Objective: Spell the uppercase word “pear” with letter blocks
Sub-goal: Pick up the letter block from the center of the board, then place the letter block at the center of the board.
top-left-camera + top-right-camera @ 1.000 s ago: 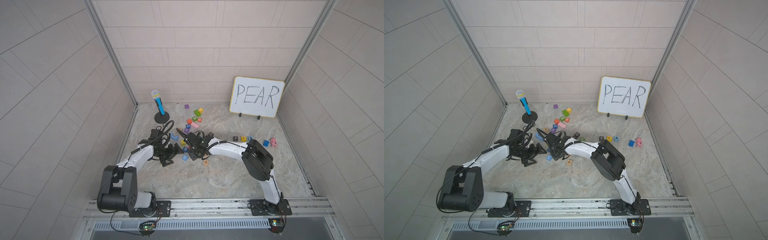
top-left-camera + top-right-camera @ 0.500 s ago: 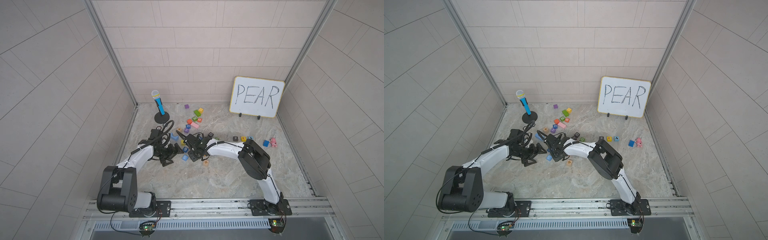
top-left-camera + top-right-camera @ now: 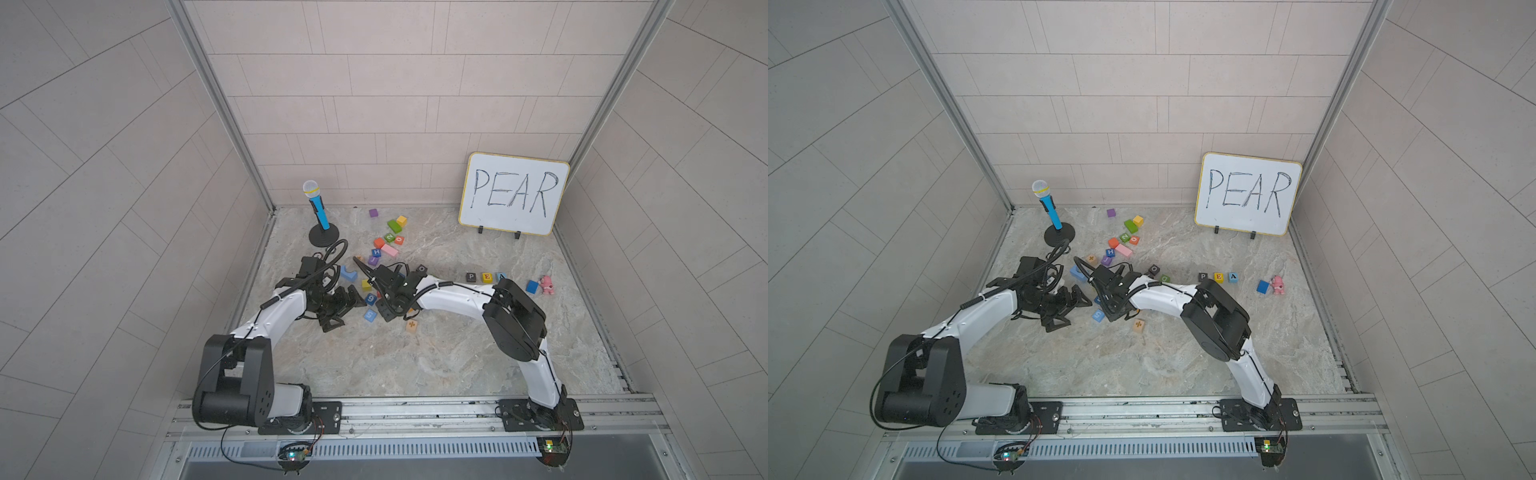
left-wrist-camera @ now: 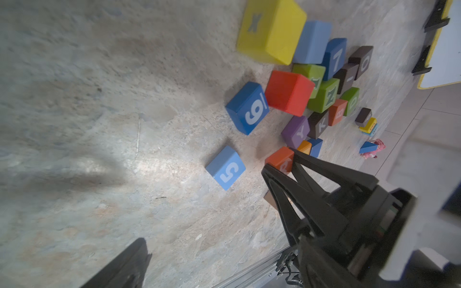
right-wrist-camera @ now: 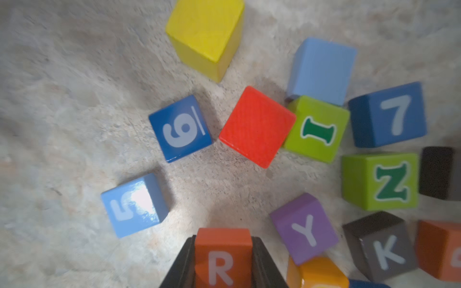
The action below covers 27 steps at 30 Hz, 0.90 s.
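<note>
Three letter blocks stand in a row at the right in both top views: black P [image 3: 471, 276], yellow E [image 3: 486, 277] and light blue A [image 3: 501, 276]. The orange-red R block [image 5: 223, 256] sits between the fingers of my right gripper [image 5: 223, 238], which is shut on it low over the table, at the edge of the block cluster. The left wrist view also shows the R block [image 4: 278, 158] in those black fingers [image 4: 306, 172]. Just left of it, my left gripper [image 3: 347, 311] is open and holds nothing.
Loose blocks crowd the held one: light blue 5 [image 5: 134, 205], blue 9 [image 5: 180, 128], plain red [image 5: 257, 127], purple Y [image 5: 304, 228], green Z [image 5: 379, 180]. A whiteboard reading PEAR [image 3: 513, 193] stands back right, a toy microphone [image 3: 316, 203] back left, a pink toy [image 3: 547, 285] far right.
My right gripper has closed on the R block, and its elbow has shifted slightly towards the right. The left arm has stayed still.
</note>
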Motion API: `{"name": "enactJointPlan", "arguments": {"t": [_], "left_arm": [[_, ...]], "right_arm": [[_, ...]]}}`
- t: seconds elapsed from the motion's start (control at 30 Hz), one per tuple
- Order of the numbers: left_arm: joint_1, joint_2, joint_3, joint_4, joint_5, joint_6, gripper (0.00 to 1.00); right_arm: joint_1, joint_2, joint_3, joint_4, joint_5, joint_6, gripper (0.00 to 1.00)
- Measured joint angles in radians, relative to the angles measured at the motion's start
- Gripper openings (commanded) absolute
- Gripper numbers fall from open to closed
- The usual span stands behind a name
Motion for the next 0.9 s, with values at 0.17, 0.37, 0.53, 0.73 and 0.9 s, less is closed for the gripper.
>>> {"name": "enactJointPlan", "arguments": {"t": [0.17, 0.37, 0.53, 0.73, 0.9], "left_arm": [[-0.014, -0.047, 0.039, -0.004, -0.003, 0.000, 0.99], [-0.117, -0.052, 0.097, -0.015, -0.021, -0.015, 0.99], [-0.281, -0.009, 0.204, 0.000, -0.038, -0.035, 0.99], [-0.448, 0.114, 0.349, 0.027, -0.052, -0.056, 0.99], [-0.536, 0.220, 0.462, 0.035, -0.063, -0.064, 0.99]], "right_arm": [[-0.009, -0.132, -0.017, -0.016, 0.023, 0.000, 0.25], [-0.066, -0.302, -0.119, -0.040, 0.100, -0.007, 0.24], [-0.194, -0.403, -0.263, -0.068, 0.188, -0.027, 0.24], [-0.355, -0.454, -0.345, -0.099, 0.254, -0.082, 0.24], [-0.483, -0.477, -0.364, -0.097, 0.266, -0.128, 0.25]]}}
